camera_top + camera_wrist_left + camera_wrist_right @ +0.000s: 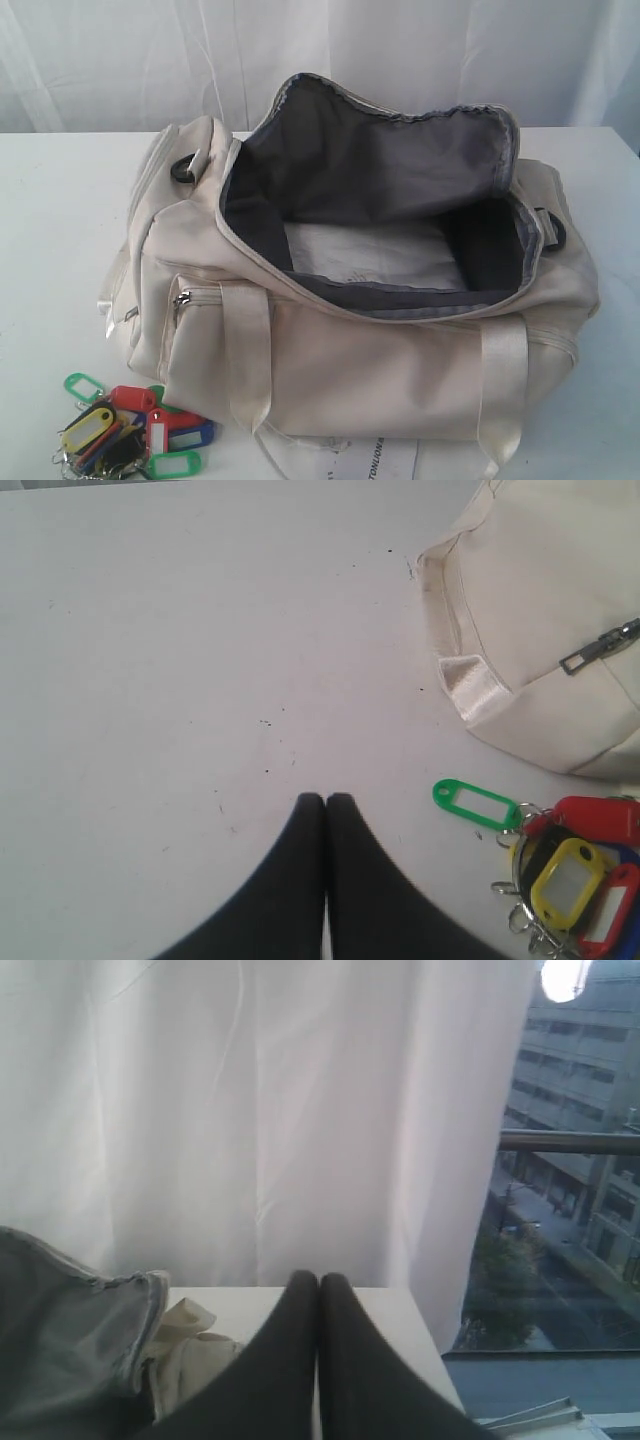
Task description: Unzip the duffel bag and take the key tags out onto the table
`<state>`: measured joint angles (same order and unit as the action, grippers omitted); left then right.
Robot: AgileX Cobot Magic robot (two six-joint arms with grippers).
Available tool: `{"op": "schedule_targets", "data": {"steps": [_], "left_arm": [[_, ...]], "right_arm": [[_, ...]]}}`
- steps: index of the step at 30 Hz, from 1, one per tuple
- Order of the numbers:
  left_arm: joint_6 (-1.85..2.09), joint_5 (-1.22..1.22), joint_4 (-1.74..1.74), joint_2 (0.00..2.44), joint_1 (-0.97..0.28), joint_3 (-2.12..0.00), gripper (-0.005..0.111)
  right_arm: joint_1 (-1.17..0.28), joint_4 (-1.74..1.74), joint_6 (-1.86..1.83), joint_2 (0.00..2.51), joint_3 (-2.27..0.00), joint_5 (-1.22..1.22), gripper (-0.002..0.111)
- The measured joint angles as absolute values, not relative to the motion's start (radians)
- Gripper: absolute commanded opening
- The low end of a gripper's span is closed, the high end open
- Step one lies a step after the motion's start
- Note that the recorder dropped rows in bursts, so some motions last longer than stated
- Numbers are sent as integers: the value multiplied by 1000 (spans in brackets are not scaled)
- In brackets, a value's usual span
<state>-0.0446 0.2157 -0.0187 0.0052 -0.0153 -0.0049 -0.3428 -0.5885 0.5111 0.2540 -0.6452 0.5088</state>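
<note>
key tags [128, 428] cropped at exterior view's bottom edge

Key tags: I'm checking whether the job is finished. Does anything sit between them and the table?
Nothing visible does. The key tags already lie on the bare table, outside the unzipped duffel bag, beside its front corner.

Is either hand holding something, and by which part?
Nothing is held. The left hand and the right hand are shut and empty; the key tags lie on the table.
</note>
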Motion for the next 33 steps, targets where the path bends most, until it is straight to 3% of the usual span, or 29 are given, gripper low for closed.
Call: {"op": "schedule_targets", "data": {"steps": [8,14,26,33], "left_arm": [[-45,214,-19,5,-15,-5,0],[-45,214,-19,5,-15,-5,0],[-45,214,-19,5,-15,-5,0],[-45,214,-19,5,-15,-5,0]], "right_arm": [[-311,-587,511,182,-621,500,0],[-311,-533,511,163,-435,368,0],[-311,6,511,8,-15,360,0],[-295,51,511,6,-4,347,0]]}}
